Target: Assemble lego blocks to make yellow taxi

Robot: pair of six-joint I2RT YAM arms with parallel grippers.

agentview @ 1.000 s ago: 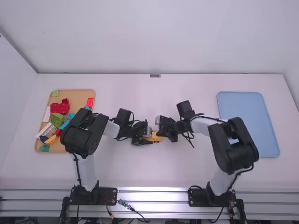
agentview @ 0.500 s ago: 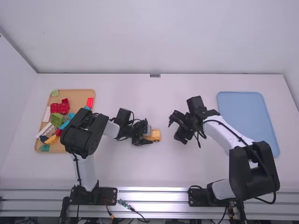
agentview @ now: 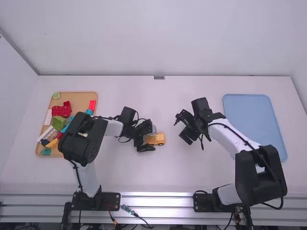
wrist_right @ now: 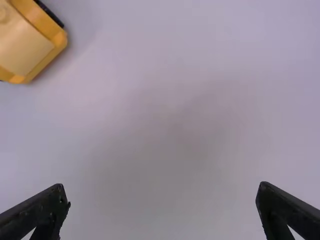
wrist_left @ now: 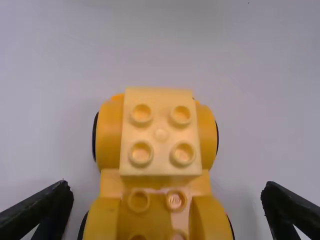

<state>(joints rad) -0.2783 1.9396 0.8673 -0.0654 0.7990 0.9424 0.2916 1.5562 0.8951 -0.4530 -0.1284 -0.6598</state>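
High view: A yellow toy car (agentview: 160, 138) is set near the middle of a white bench (agentview: 163, 170), its rear portion partly hidden by the left gripper (agentview: 152, 139). The right gripper (agentview: 180, 128) is held well apart from the car, on the side toward the blue tray (agentview: 249, 115). At the far left, a tan tray (agentview: 82, 98) is loaded with loose toy blocks, among them a dark red block (agentview: 58, 111), a green block (agentview: 60, 122) and a flat bright red piece (agentview: 92, 104). A light green block (agentview: 56, 95) is seen at the tray's far corner.

Left wrist view: The fingers of the left gripper (wrist_left: 167, 194) are spread, one on either side of the car, with a gap left at both flanks. A pale yellow block (wrist_left: 161, 131), topped by four studs, is mounted on the car's deeper yellow body, and more studs are exposed on the lower section beside it. Black wheel edges are shown along the car's sides.

Right wrist view: The fingers of the right gripper (wrist_right: 162, 194) are parted, with nothing held between them. One end of the yellow car is caught at the corner, clear of both fingers, with a black wheel edge exposed.
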